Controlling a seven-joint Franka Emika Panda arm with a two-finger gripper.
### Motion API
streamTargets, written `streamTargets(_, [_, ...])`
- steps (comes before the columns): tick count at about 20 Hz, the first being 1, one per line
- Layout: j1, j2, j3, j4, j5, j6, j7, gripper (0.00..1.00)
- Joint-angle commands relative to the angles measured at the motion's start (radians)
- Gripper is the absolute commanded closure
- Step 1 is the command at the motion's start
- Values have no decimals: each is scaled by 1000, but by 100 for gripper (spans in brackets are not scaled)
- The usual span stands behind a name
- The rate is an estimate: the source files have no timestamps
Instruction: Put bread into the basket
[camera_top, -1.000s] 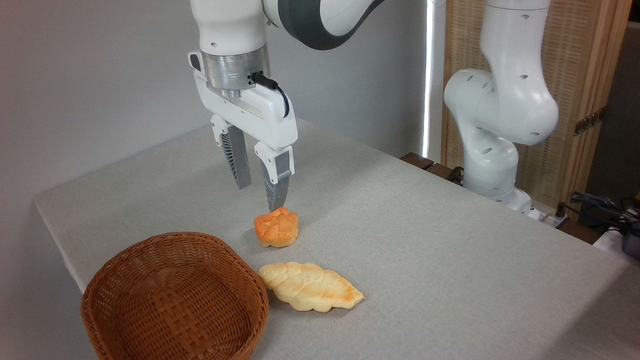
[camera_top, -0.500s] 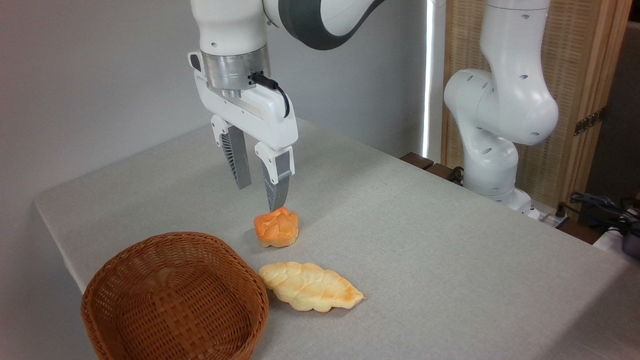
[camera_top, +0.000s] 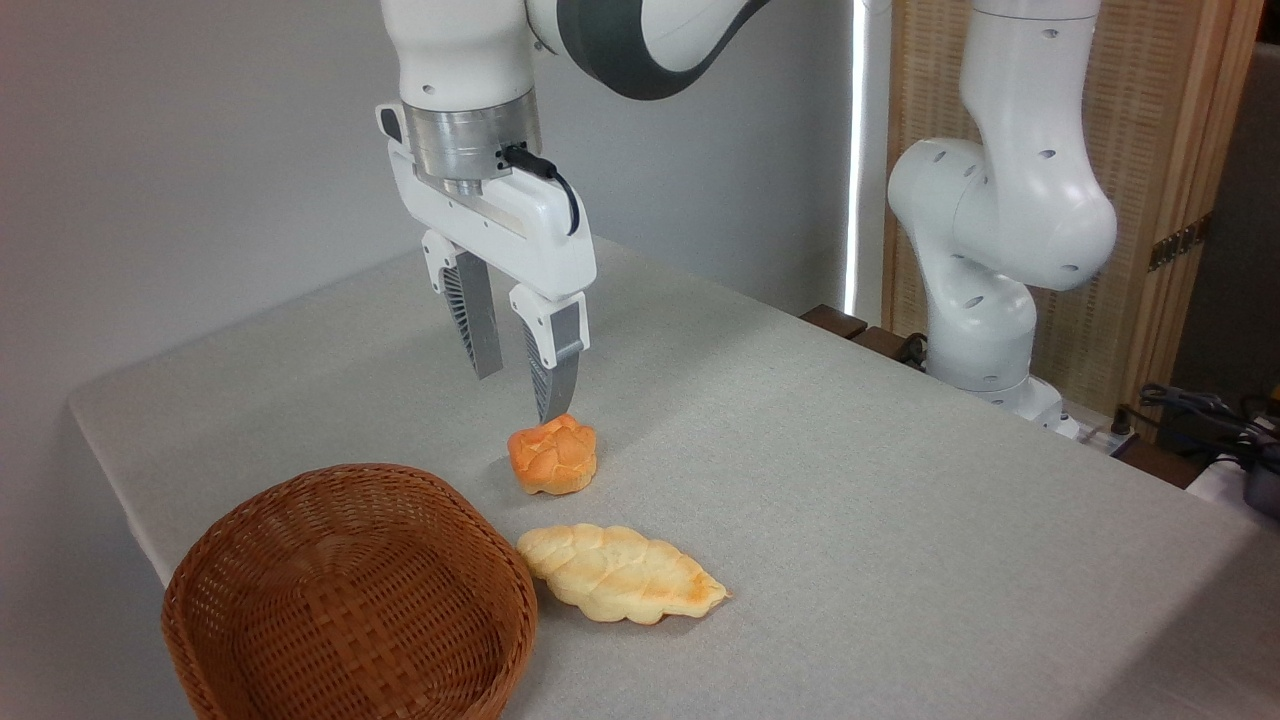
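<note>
Nearest the camera, the basket (camera_top: 350, 590) is sat at the front left corner of the bench (camera_top: 900, 520), nothing seen inside it, and a pale braided loaf (camera_top: 620, 573) is laid flat just beside its right rim, maybe touching it, hard to tell. A bit further back the bun (camera_top: 553, 455) is parked on the cloth, apart from both loaf and basket. Above and slightly behind the bun the gripper (camera_top: 517, 396) is hung pointing down, fingers fully parted with nothing held, one tip looking right at the bun's top; the arm's base (camera_top: 990, 330) is seen at the far right edge.
</note>
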Motion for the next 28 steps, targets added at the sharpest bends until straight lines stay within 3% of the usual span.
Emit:
streamTargets(1, [-2,-3,11,16,-15,-28,6,0])
streamTargets(21, [-2,-2,3,32,-15,-29,3,0])
streamTargets(28, [-48,-3,-3,-9,-15,-8,7,0])
